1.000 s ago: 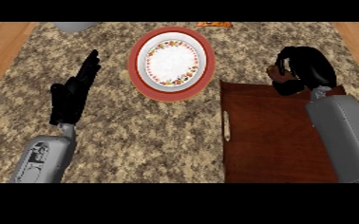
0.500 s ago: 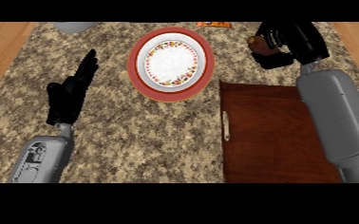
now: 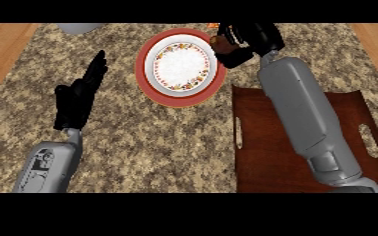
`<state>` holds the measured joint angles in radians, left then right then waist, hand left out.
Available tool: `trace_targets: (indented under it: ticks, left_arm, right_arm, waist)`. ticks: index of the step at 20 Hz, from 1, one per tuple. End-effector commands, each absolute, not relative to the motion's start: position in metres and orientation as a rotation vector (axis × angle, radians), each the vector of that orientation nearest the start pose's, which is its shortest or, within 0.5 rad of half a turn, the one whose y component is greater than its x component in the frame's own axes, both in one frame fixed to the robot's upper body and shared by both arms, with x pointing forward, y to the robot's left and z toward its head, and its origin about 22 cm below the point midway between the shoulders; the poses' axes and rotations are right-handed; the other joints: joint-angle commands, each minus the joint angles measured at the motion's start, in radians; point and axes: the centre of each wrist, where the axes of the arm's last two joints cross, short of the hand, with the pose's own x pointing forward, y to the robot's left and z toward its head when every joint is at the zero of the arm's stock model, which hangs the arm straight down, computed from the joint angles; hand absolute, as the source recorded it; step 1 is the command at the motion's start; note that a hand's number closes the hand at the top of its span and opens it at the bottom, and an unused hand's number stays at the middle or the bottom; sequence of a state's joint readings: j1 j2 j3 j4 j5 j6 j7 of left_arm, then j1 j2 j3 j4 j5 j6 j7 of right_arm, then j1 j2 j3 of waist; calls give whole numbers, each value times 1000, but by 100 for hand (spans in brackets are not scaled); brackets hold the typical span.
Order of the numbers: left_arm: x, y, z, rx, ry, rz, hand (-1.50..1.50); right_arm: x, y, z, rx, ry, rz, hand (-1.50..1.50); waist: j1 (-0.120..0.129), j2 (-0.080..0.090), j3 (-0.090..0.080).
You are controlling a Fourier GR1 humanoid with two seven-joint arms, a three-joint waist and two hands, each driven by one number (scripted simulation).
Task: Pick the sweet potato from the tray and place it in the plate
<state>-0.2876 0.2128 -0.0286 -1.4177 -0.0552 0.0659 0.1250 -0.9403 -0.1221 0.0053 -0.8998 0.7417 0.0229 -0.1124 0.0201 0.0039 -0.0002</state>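
My right hand point(image 3: 249, 41) is over the counter just off the plate's upper right rim, fingers curled round the brownish sweet potato point(image 3: 219, 45), which mostly hides behind them. The plate point(image 3: 179, 96) is red-rimmed with a white flowered centre and has nothing in it. The dark wooden tray point(image 3: 269, 150) lies at the lower right, partly under my right forearm, with nothing showing on it. At the left, my left hand point(image 3: 81, 92) rests open with fingers pointing up.
A grey object point(image 3: 80, 28) peeks in at the top left edge. An orange scrap point(image 3: 212, 25) shows at the top behind the plate. Wooden counter edges point(image 3: 15, 45) flank the stone top on both sides.
My right hand has carried the sweet potato leftward to the plate's upper right rim. The left hand has stayed put.
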Motion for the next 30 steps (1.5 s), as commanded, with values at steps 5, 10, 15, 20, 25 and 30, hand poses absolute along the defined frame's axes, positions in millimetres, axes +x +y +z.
trace_targets:
  ticks: [5, 10, 15, 20, 25, 30]
  left_arm:
    - [310, 254, 51, 197, -1585, -261, 0]
    - [316, 243, 53, 154, -1576, -290, 0]
    - [321, 226, 51, 169, -1600, -296, 0]
    - [324, 231, 59, 137, -1611, -317, 0]
    - [328, 209, 65, 122, -1626, -312, 0]
    - [316, 222, 43, 138, -1585, -314, 0]
  right_arm:
    - [437, -71, 125, -491, -1783, 1076, 150]
    - [439, -61, 106, -701, -1666, 1223, 150]
    - [439, -74, 78, -594, -1511, 1130, -150]
    - [435, -83, 58, -520, -1498, 1029, -150]
    - [435, -85, 59, -373, -1594, 895, -150]
    - [440, -87, 73, -257, -1699, 623, -150]
  waist:
    - [21, 6, 0]
    - [51, 15, -1]
    - [61, 19, 0]
    - [108, 30, 1]
    - [107, 26, 2]
    - [84, 18, 2]
